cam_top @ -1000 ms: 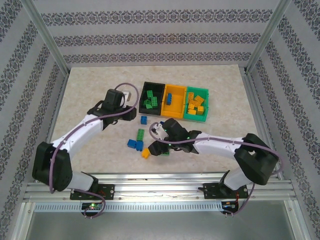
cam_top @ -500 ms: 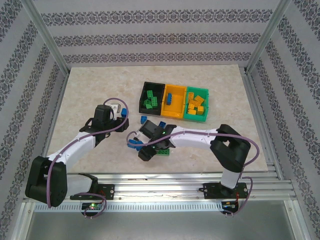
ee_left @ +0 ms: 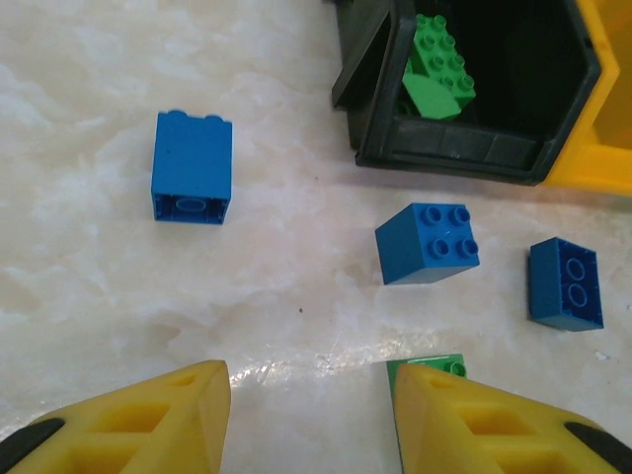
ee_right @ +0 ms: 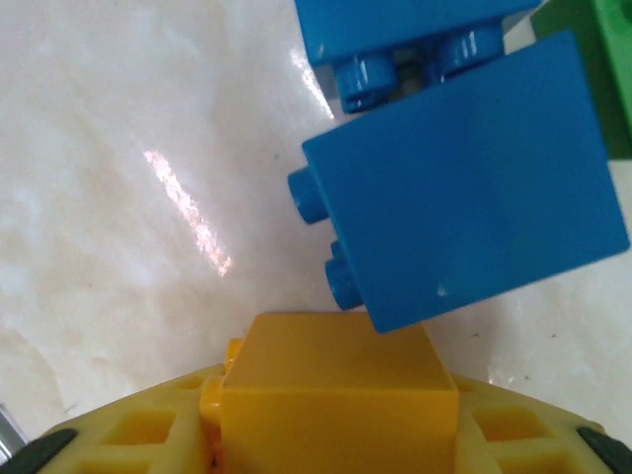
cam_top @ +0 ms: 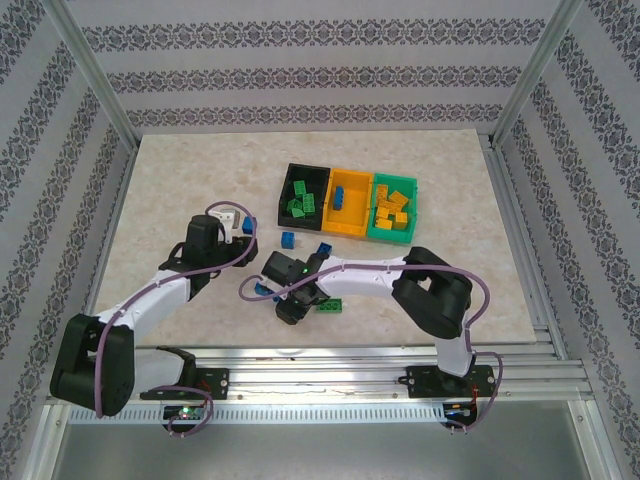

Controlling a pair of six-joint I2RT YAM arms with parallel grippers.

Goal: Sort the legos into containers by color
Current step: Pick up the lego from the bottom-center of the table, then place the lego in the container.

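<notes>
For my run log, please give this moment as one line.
left jaws: open | right jaws: shut on small yellow-orange plastic brick | beside it: blue plastic brick | phase: pick

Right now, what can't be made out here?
Green brick: left wrist view, mostly behind a finger.
Black bin: left wrist view, cut off by the top edge.
Upper blue brick: right wrist view, cut off by the top edge.
Yellow brick: right wrist view, gripped, cut off by the bottom edge.
Bricks in the bins: top view, too small to count.
</notes>
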